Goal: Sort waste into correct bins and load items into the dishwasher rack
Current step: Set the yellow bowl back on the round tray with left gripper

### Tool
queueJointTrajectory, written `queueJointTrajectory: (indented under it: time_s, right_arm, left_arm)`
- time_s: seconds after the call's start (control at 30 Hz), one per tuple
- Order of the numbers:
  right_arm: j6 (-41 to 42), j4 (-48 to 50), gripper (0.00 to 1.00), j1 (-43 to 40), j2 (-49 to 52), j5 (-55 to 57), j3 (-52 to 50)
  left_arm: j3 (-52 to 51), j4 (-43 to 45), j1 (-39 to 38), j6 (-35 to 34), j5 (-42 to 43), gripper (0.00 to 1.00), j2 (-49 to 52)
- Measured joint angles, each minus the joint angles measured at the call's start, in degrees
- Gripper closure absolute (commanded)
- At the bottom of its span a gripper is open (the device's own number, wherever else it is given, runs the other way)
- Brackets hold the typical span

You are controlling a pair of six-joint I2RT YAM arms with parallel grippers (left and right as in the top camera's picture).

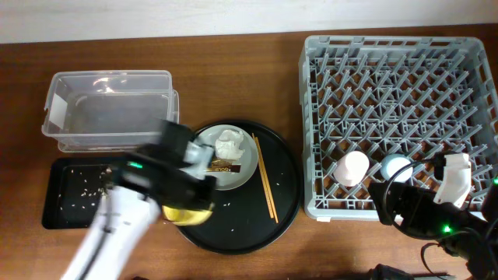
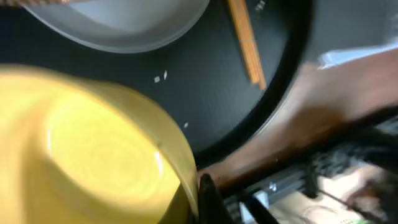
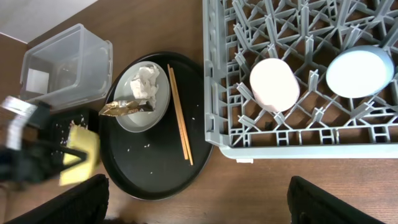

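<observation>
My left gripper [image 1: 191,204] is shut on the rim of the yellow bowl [image 1: 189,215], over the left side of the round tray; the bowl fills the lower left of the left wrist view [image 2: 87,149]. The grey-green plate [image 1: 241,175] holds the white tissue [image 1: 230,143] and the brown-and-gold wrapper [image 1: 226,166]. The chopsticks [image 1: 264,179] lie to its right. The pink cup [image 1: 352,168] and blue cup [image 1: 395,167] stand upside down in the grey rack [image 1: 397,85]. My right gripper [image 3: 199,208] is open and empty, over the front of the rack.
The clear tub [image 1: 109,109] stands at the back left. The shallow black tray [image 1: 74,194] in front of it holds scattered crumbs. The large round black tray [image 1: 284,202] carries the plate, chopsticks and a few crumbs.
</observation>
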Motion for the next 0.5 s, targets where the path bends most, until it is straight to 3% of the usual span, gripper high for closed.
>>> queueJointTrajectory:
  time_s: [0.03,0.07,0.17,0.2,0.27,0.3,0.43,0.5]
  right_arm:
    - [-0.02,0.02,0.09,0.00,0.00,-0.02,0.00]
    - [0.00,-0.13,0.08,0.00,0.00,-0.02,0.00]
    - [-0.02,-0.02,0.08,0.00,0.00,0.00,0.00]
    - [0.00,-0.02,0.08,0.00,0.00,0.00,0.00]
    - [-0.04,-0.04,0.08,0.00,0.00,-0.02,0.00]
    - [0.00,-0.02,0.08,0.00,0.00,-0.02,0.00]
    - [0.00,0.04,0.07,0.00,0.00,-0.02,0.00]
    - [0.00,-0.04,0.07,0.00,0.00,-0.02,0.00]
  left_arm:
    - [-0.57,0.33,-1.88,-1.51,-1.31,1.00,0.13]
    - [-4.70,5.81,-9.77,-9.05,-7.34,1.00,0.42]
    - [-12.04,15.08,-21.33,-18.86,-13.51,0.99,3.30]
    - [-13.25,16.24,-23.15,-21.11,-14.99,0.82,4.66]
    - [-14.08,17.03,-25.42,-23.80,-16.83,0.63,7.37]
    - [-14.16,17.29,-26.01,-25.00,-17.49,0.46,8.28]
    - [-11.08,10.80,-25.90,-27.10,-20.61,0.18,9.01]
    - [-5.07,5.51,-24.83,-26.47,-23.76,0.14,8.83]
